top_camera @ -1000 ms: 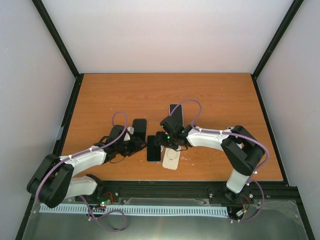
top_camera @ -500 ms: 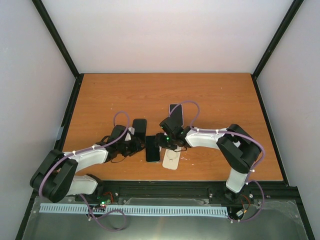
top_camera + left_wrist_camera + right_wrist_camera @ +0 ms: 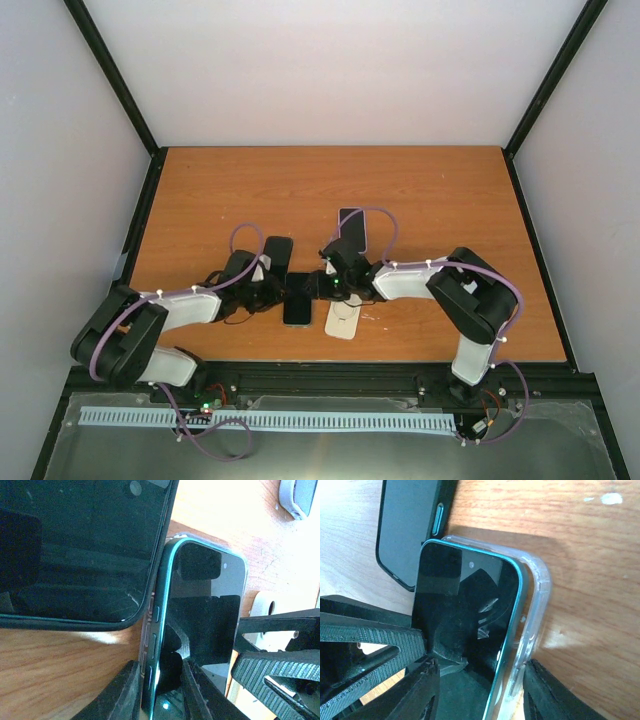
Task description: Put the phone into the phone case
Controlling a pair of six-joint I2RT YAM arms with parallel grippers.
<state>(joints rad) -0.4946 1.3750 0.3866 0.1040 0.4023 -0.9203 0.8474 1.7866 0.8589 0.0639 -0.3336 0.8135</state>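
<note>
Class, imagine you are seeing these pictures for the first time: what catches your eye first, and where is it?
Near the front middle of the table, the left gripper and right gripper straddle one teal-edged phone. In the right wrist view it appears tilted, only partly in a clear case. Another dark phone lies right beside it.

Noted: phone (image 3: 297,298) now farther left of white case (image 3: 342,320). Also left gripper (image 3: 278,295) and right gripper (image 3: 318,287) closer together, jaws narrower around phone.
</note>
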